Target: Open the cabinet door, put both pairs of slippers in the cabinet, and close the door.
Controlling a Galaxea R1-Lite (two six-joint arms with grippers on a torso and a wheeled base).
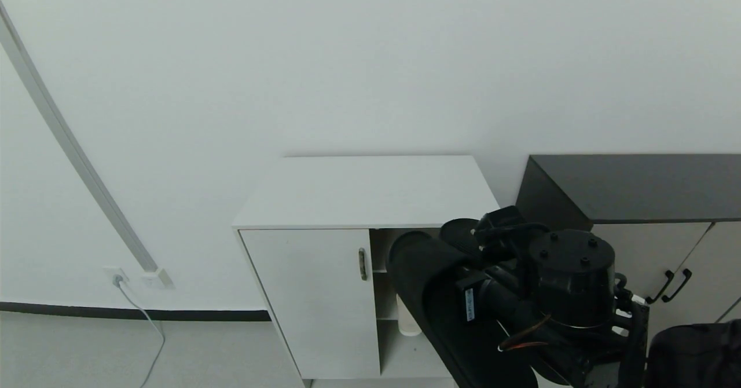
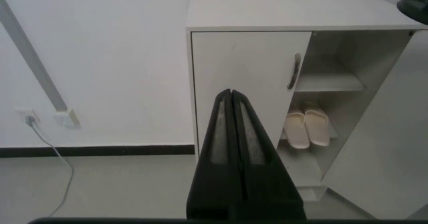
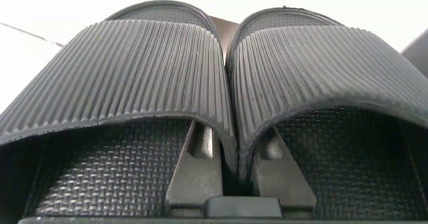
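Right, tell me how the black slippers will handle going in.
The black slippers probably flex: their ribbed straps look like soft rubber. Likely light for their bulk, since the right hand holds both by their inner edges. Their textured footbeds should resist slipping.

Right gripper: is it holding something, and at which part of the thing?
Yes, the right gripper holds the pair of black slippers, one finger inside each, pinching their touching inner sides together under the straps.

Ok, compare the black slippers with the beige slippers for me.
The black slippers are dark; the beige slippers are pale. The black slippers are clamped in the right gripper outside the cabinet; the beige slippers lie on a shelf inside. Both pairs sit side by side.
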